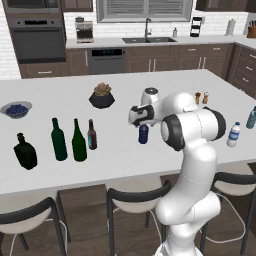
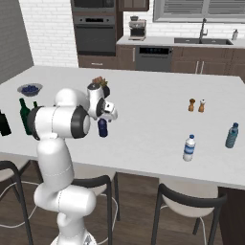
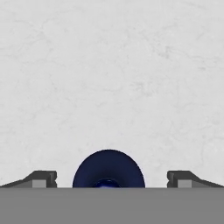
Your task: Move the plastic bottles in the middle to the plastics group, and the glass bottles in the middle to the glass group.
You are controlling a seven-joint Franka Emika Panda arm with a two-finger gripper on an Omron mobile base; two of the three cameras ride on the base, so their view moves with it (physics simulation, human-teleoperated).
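Note:
The stubby dark blue plastic bottle (image 1: 143, 134) (image 2: 102, 128) stands mid-counter. My gripper (image 1: 142, 124) (image 2: 104, 118) hangs straight above it, open; in the hand view the bottle's top (image 3: 108, 169) sits between the spread fingertips (image 3: 42, 179), untouched. To the left stand the sloping-shouldered green wine bottle (image 1: 78, 141) and the slim brown bottle (image 1: 92, 135). Further left is the glass group: a straight-sided green bottle (image 1: 58, 140) (image 2: 24, 116) and a black flask (image 1: 25, 151) (image 2: 4, 123). At the right, the plastics group: a clear water bottle (image 1: 233, 134) (image 2: 189, 148) and a teal bottle (image 1: 251, 118) (image 2: 232, 136).
A potted plant (image 1: 102, 96) (image 2: 99, 84) stands behind the blue bottle, and a bowl of blueberries (image 1: 16, 109) (image 2: 30, 89) sits far left. Salt and pepper shakers (image 1: 201, 97) (image 2: 196, 105) stand toward the right. Stools (image 1: 137, 197) line the counter's near edge.

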